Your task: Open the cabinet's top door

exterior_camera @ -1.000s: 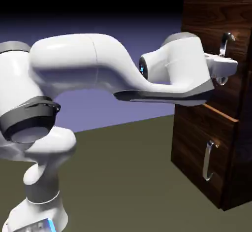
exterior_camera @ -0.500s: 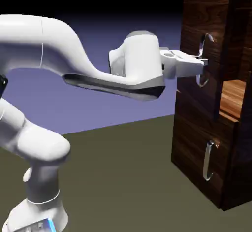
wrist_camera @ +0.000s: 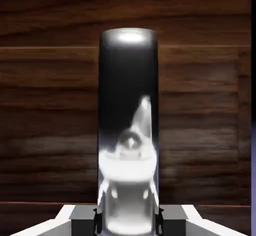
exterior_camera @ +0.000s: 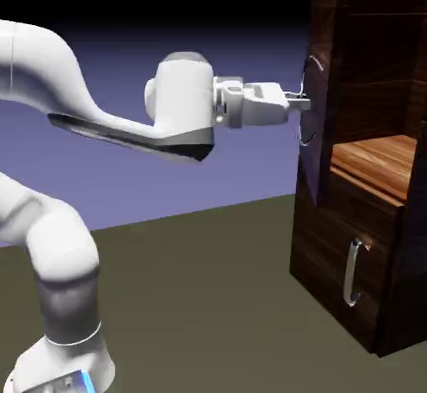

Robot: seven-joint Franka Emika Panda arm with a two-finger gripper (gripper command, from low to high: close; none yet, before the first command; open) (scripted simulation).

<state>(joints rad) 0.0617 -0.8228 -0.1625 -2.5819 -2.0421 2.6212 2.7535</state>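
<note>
Part of the arm (exterior_camera: 92, 103) is cut off at the exterior view's left edge, and the cabinet (exterior_camera: 342, 274) runs out of the picture at the right. The outer face of the top door (exterior_camera: 321, 124) shows only as a thin, steeply angled strip in the exterior view, so its grain is hard to read there. In the hand view the lower end of the top handle (wrist_camera: 128, 104) runs off the bottom edge, between the finger tips (wrist_camera: 84, 219). Bright reflections on the metal obscure its surface.

The jaws (exterior_camera: 302, 102) are closed on the top handle, one finger at each side of the bar, gripping it between its upper and lower ends. The black pads lie against the metal.

The top door stands open, swung out at the left side of the cabinet's upper compartment. The face seen by the hand camera is dark brown wood with horizontal grain and thin pale lines across it. The top handle is curved, shiny silver. Inside the upper compartment, a lighter, orange-brown shelf (exterior_camera: 379, 159) is exposed. Below, the lower door (exterior_camera: 334, 249) is shut, its own curved silver handle (exterior_camera: 353, 272) upright near the right side of that panel.
</note>
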